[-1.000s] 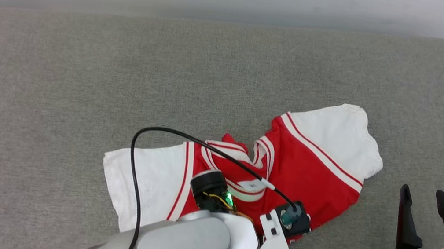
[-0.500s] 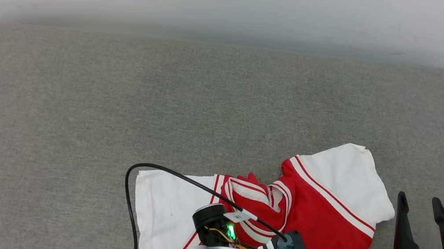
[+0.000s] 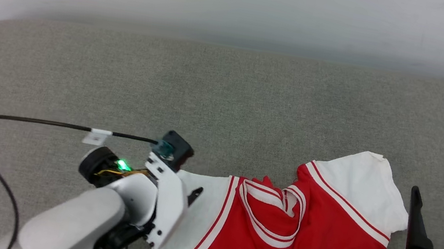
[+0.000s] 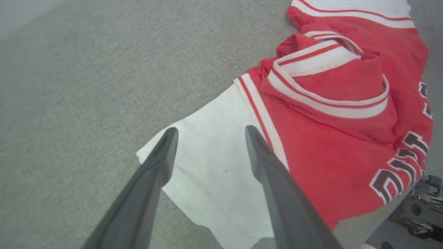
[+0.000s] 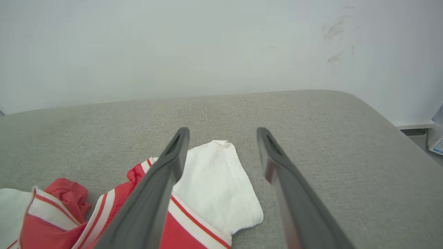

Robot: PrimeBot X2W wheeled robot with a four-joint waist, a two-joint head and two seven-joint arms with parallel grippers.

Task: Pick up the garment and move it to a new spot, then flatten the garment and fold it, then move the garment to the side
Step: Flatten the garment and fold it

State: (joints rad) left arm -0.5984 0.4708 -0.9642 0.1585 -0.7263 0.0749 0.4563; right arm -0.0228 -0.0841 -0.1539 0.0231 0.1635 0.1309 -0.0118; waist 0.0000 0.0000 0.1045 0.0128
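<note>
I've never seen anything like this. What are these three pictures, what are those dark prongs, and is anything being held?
This is a two-armed robot; each arm ends in a gripper, two long dark fingers that pinch. One picture comes from a camera on its head, looking down at a grey padded surface by a pale wall. The other two come from cameras on its wrists, looking along each gripper's fingers. On the surface lies a crumpled red shirt with dark lettering. The left gripper is open over one white sleeve; the right gripper is open near the other sleeve. Neither holds anything.
</note>
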